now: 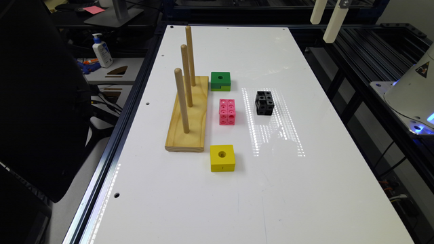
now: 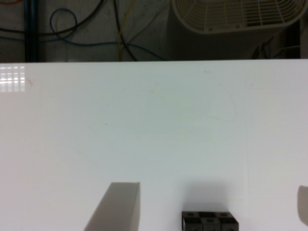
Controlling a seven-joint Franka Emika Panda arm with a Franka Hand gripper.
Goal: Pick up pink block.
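Observation:
The pink block [image 1: 227,112] lies on the white table [image 1: 237,196], near its middle, between the wooden peg board and the black cube. It is a short stack of linked cubes with round holes. My gripper [image 1: 322,30] hangs high over the table on the exterior view's right, well away from the pink block. In the wrist view the gripper [image 2: 211,192] is open, its two pale fingers [image 2: 118,207] set wide apart with nothing held between them, and the top of the black cube [image 2: 209,222] sits on the table below.
A wooden base with three upright pegs [image 1: 188,115] stands just beside the pink block on the exterior view's left. A green block [image 1: 220,80] lies beyond it, a yellow block [image 1: 222,157] nearer, a black cube [image 1: 264,102] to its right. The robot base [image 1: 413,91] sits off the table's right edge.

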